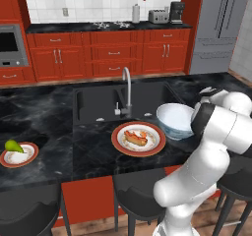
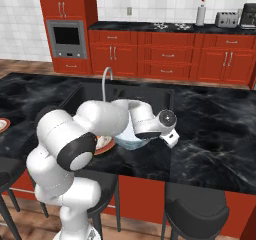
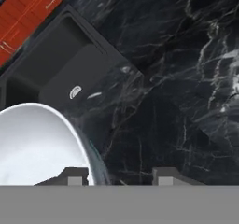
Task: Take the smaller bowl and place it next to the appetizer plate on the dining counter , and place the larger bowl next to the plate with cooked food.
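on the dining counter (image 1: pixel 44 112), larger bowl (image 3: pixel 32 143) rim between gripper (image 3: pixel 121 174) fingertips, not clamped, beside cooked-food plate (image 1: pixel 138 138)

Toaster (image 1: pixel 158 16) and coffee maker (image 1: pixel 176 12) at one o'clock on back counter, towel roll (image 1: pixel 136 14) beside them. Oven (image 1: pixel 11 45) at ten o'clock. Fridge (image 1: pixel 219 26) at two. Black stools (image 1: pixel 135 195) at six.
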